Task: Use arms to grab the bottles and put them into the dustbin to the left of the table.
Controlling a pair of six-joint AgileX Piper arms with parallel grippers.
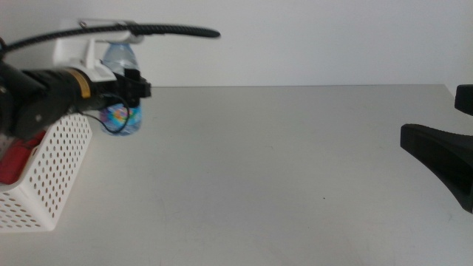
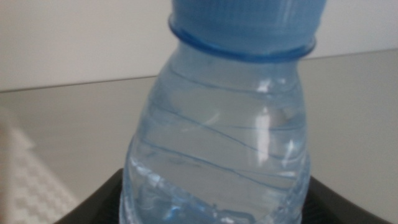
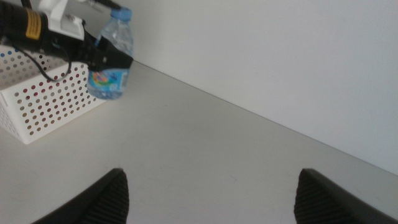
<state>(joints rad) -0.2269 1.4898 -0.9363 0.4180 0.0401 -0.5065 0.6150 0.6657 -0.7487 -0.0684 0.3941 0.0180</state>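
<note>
- Pale wall behind a matte grey-white table (image 1: pixel 281 170); the perforated white dustbin (image 1: pixel 55 174) stands at its left end, something red already inside.
- Left gripper (image 1: pixel 133 87) has its jaws closed round the clear water bottle (image 1: pixel 122 96), just beside the dustbin's far corner — light, thin-walled, probably slippery, so the ribbed body suits a firm hold.
- Right gripper (image 3: pixel 211 193) waits well apart from the dustbin, jaws spread wide — empty.

In the left wrist view, water bottle (image 2: pixel 217 124) cap cropped; base hidden
</note>
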